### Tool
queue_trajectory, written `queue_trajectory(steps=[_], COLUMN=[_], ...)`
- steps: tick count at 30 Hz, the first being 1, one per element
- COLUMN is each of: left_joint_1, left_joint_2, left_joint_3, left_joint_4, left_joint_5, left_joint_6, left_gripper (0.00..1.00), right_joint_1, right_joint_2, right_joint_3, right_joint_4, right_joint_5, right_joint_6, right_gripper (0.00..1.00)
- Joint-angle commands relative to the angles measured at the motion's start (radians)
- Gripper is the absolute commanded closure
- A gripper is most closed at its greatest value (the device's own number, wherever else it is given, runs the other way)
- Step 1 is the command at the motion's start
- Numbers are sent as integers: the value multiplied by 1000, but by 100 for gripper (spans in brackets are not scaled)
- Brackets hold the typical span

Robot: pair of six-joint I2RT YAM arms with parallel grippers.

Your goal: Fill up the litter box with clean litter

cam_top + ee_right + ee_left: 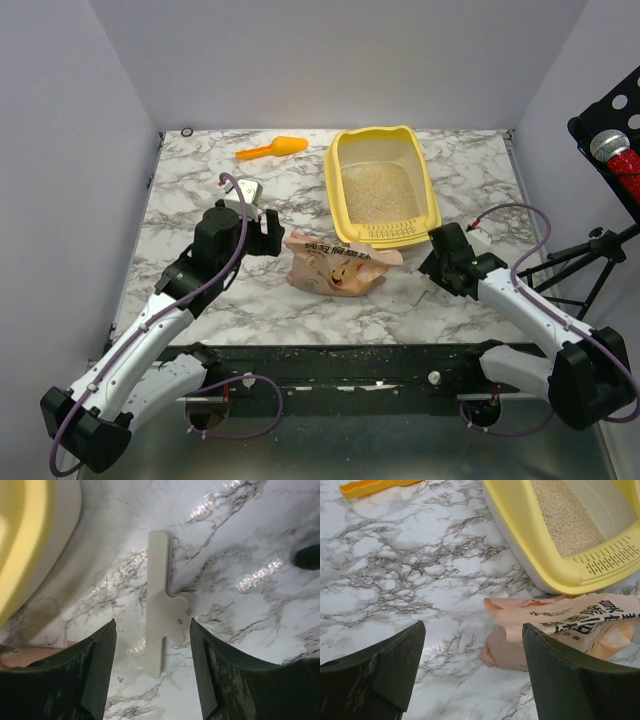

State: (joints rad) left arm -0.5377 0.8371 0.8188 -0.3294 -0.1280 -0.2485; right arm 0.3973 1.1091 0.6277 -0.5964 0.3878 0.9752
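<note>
The left gripper [265, 232] is hovering over the marble table [200, 170], off to the left of the litter box [345, 190] and slightly nearer the arm bases. In the left wrist view its fingers [395, 665] are standing wide apart with bare tabletop and the edge of a bag showing between them, gripping nothing. Farther back, left of the litter box's far corner, an orange scoop [272, 149] is lying flat on the table.

A crumpled pinkish-tan bag [335, 267] with dark printed characters is lying on its side just in front of the litter box's near left corner. Whether it is touching the box cannot be told.

The litter box is sitting toward the back of the table, right of centre, with its long side running away from the arms. It is showing a bright yellow rim with rounded corners and a slotted lip along the near end. The left wrist view is showing a pale lower wall under the yellow. Fine beige litter [380, 192] is covering its floor as a grainy, fairly even layer, well below the rim.

Just in front of the box's near right corner, a flat off-white plastic strip [159, 580] is lying on the marble. The right gripper [445, 250] is hovering over it, and its fingers [100, 670] are standing apart on either side of the strip's near end, not clamping it.
</note>
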Motion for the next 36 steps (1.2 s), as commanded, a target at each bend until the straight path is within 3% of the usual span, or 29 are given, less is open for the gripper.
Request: queue_trajectory(steps=[1,8,14,18,24,36], left_joint_1=[8,47,247,324,335,335], left_joint_2=[33,111,166,229,388,537], left_joint_3=[34,92,11,-27,-33,-44], left_joint_4=[15,-39,68,174,277,457], left_joint_5=[-50,-56,313,505,718,843], left_joint_6=[-72,-256,-526,-623,-704,-790], left_gripper=[12,5,1,1,1,1], right_joint_1=[-6,-6,-6,-3,-5,-5], right_joint_2=[-15,-66,-110,-120,-117,-149], right_joint_3=[62,179,216,217,193,147], right_joint_4=[9,-6,55,82,104,127], right_joint_5=[26,27,-58,-105,-145,-182], right_joint_6=[-53,-207,-320,-372,-397,-385], right_gripper=[31,30,30,31,31,32])
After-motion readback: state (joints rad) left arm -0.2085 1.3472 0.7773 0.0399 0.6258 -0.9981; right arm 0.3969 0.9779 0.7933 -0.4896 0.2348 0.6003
